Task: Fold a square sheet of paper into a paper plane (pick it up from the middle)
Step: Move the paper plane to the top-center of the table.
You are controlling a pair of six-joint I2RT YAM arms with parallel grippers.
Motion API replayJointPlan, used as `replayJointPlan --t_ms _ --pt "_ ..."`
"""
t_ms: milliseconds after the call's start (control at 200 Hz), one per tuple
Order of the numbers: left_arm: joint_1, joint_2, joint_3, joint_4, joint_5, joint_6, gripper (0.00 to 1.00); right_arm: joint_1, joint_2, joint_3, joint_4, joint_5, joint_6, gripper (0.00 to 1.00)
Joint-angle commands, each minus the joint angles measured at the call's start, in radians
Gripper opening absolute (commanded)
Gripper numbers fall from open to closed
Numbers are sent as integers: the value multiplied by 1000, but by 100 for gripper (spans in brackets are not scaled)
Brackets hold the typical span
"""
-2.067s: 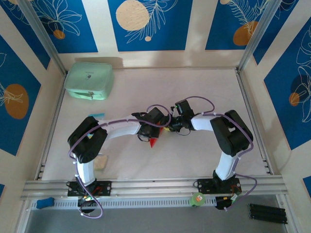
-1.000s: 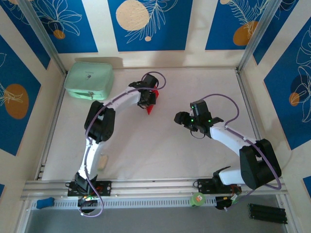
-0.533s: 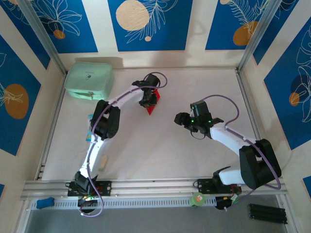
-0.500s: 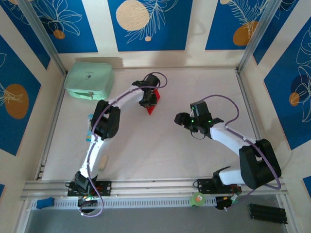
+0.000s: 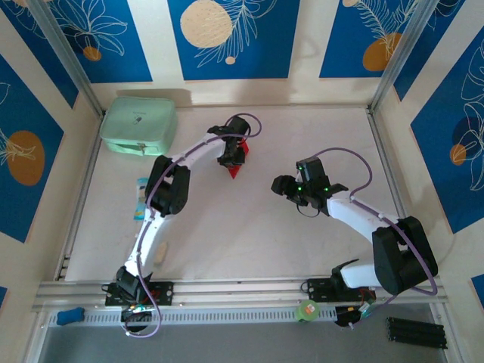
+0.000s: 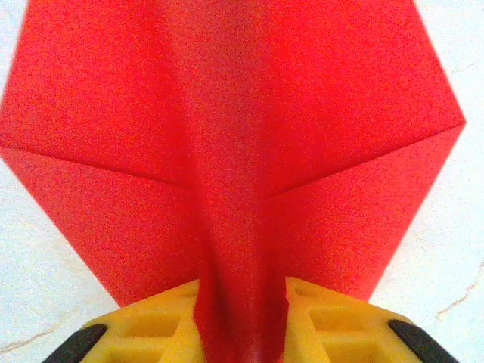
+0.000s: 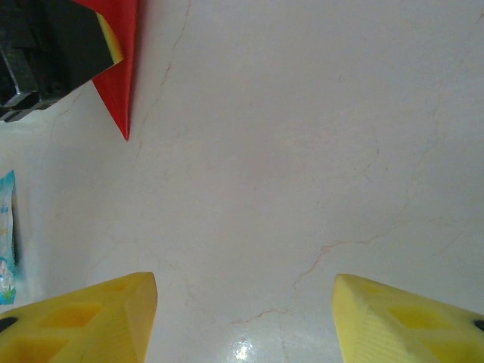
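paper plane [image 5: 237, 168] | well apart from right gripper [image 5: 279, 185] (bare table [image 5: 257, 180] between)

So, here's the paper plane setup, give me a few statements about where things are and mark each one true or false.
1. The middle fold of the plane sits between the fingers of the left gripper. True.
2. The right gripper holds the plane. False: it is open and empty over bare table, apart from the plane.
3. The case sits at the far left corner of the table. True.
4. The plane lies on top of the case. False: it is out over the table to the right of the case, not touching it.
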Motion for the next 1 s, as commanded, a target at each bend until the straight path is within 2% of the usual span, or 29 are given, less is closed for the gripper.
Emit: replayJointPlan --t_ms 0,150,640,995 --pt "7 29 35 -40 15 17 27 -6 -1 -13 -7 -12 -2 62" --pt "4 44 43 -55 -3 24 29 -7 2 -11 -6 -12 -2 63" --pt "-2 96 83 -104 -16 32 46 -7 18 -6 -4 -13 -2 62" --pt "-2 52 106 -88 4 -42 47 -6 22 12 -14 -10 -7 62"
